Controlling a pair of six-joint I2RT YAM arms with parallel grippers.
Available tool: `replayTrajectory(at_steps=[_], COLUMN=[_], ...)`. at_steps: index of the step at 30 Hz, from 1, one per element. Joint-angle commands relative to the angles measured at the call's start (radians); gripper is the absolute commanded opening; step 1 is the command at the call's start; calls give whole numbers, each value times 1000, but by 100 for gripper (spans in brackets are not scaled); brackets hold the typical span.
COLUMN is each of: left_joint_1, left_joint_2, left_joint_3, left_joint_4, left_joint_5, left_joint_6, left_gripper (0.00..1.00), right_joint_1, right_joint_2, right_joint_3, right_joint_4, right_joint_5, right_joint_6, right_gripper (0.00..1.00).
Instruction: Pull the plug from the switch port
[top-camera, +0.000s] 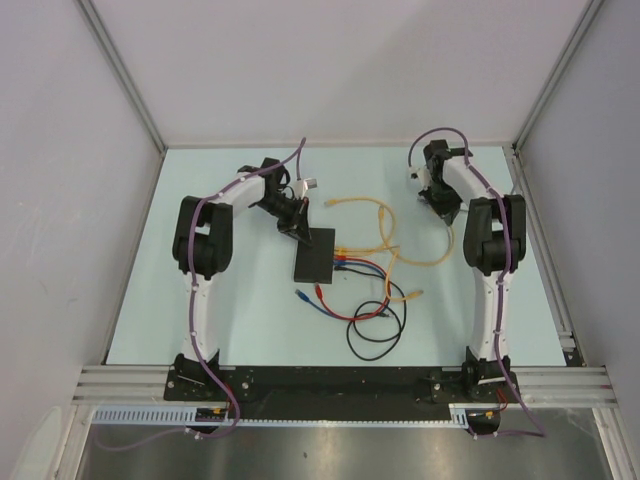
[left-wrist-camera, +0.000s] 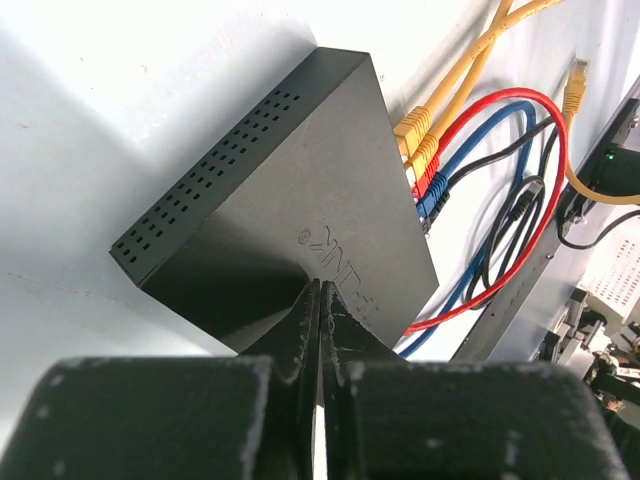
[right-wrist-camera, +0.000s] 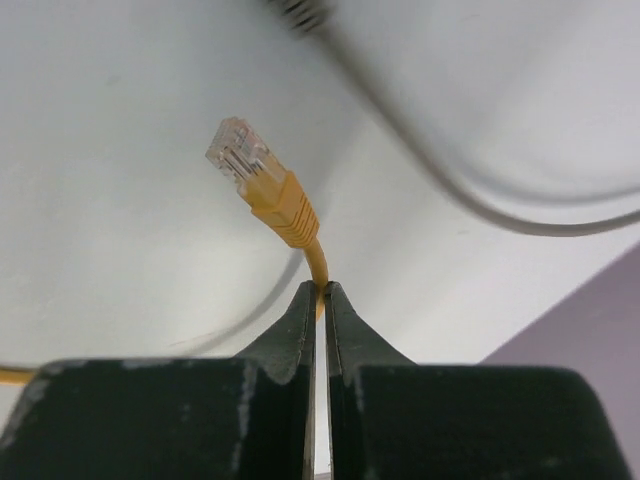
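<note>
Left wrist — switch (left-wrist-camera: 300, 190) under left tool (left-wrist-camera: 320, 285)

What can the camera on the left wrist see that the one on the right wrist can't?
Only the left wrist view shows the switch, a flat black box with yellow, red and blue plugs sitting in its ports. The shut left gripper has its tips on the box's top. Only the right wrist view shows the loose yellow plug that has its cable pinched by the shut right gripper. Both views show a shut gripper, some yellow cable and the pale table.
</note>
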Motion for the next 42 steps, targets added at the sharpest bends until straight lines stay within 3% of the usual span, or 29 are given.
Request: replayTrajectory(at_steps=[1, 8, 12, 16, 19, 26, 35, 42], left_joint_1=[4, 4, 4, 4, 6, 4, 4, 6], left_joint_2=[21, 16, 11, 10, 13, 30, 24, 7], left_joint_3=[34, 34, 30, 30, 34, 60, 42, 42], left_joint_4=[3, 2, -2, -5, -5, -8, -12, -18], left_joint_5=[-41, -33, -32, -33, -32, -26, -21, -24], left_joint_6=[35, 37, 40, 46, 47, 43, 50, 56], left_gripper=[2, 2, 3, 3, 3, 3, 4, 5], right_joint_1=[-14, -23, -42, -66, -81, -98, -134, -101], right_joint_2=[40, 120, 134, 76, -18, -131, 6, 117], right_joint_3=[151, 335, 375, 323, 193, -14, 185, 268], right_joint_4=[-20, -58, -23, 29, 129, 343, 495, 540], right_joint_5=[81, 132, 207, 214, 218, 204, 187, 189], right_joint_6=[-34, -56, -225, -440, -612, -875, -941, -871], right_gripper=[0, 0, 0, 0, 0, 0, 0, 3])
